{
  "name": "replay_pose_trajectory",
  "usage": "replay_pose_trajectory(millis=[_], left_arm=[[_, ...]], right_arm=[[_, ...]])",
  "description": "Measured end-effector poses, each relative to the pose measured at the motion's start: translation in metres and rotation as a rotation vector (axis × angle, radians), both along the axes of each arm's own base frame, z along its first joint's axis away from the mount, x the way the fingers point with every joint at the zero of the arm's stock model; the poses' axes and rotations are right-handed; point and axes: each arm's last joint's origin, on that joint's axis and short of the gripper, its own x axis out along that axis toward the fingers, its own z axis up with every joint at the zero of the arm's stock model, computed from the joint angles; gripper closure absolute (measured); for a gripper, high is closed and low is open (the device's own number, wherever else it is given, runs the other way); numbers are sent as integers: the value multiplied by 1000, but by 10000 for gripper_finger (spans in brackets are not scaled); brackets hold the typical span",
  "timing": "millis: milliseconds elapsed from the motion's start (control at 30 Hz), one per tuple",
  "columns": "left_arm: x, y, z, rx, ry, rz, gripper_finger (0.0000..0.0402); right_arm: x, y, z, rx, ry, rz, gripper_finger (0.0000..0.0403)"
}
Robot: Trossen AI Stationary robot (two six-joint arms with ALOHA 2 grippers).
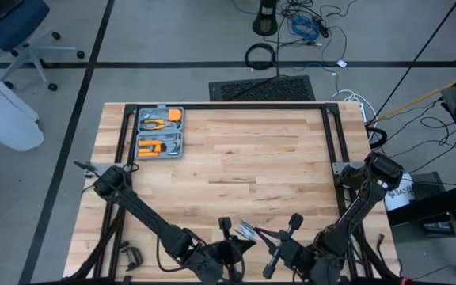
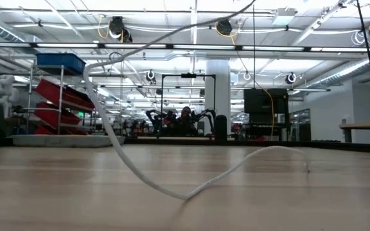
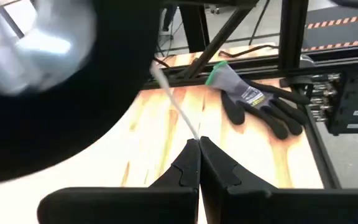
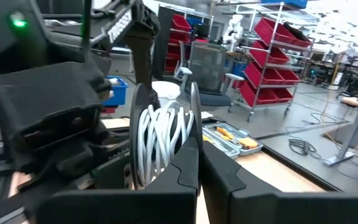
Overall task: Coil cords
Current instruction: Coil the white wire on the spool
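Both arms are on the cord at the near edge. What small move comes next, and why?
Probably a release: open the left gripper, shut on the white cord, while the reel stays held by the right gripper. The reel already carries several turns, but a loose length still trails across the table.

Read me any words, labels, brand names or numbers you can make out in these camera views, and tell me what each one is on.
"TROSS": part of white lettering on the dark robot arm, cut off, so only partly readable.
Glove: a small printed patch on its back, too blurred to read.
White label beside the right arm's base: print too small to read.
Tool case: no readable text.
Nothing else legible.
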Motion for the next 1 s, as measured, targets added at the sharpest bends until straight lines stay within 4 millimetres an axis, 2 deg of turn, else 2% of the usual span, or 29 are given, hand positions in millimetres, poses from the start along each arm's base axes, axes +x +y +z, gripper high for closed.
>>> replay_pose_trajectory(millis=[100, 467, 733, 1000], left_arm=[[-3, -5, 0, -12, 7, -35, 391], [-14, -20, 0, -8, 15, -91, 303], [-22, -30, 2, 30, 9, -122, 296], [-23, -30, 3, 32, 8, -121, 296]], right_arm=[[-5, 4, 2, -3, -2, 15, 403], [-20, 16, 10, -25, -2, 61, 403], [-30, 22, 19, -37, -10, 89, 403], [-33, 22, 25, -51, -12, 91, 403]])
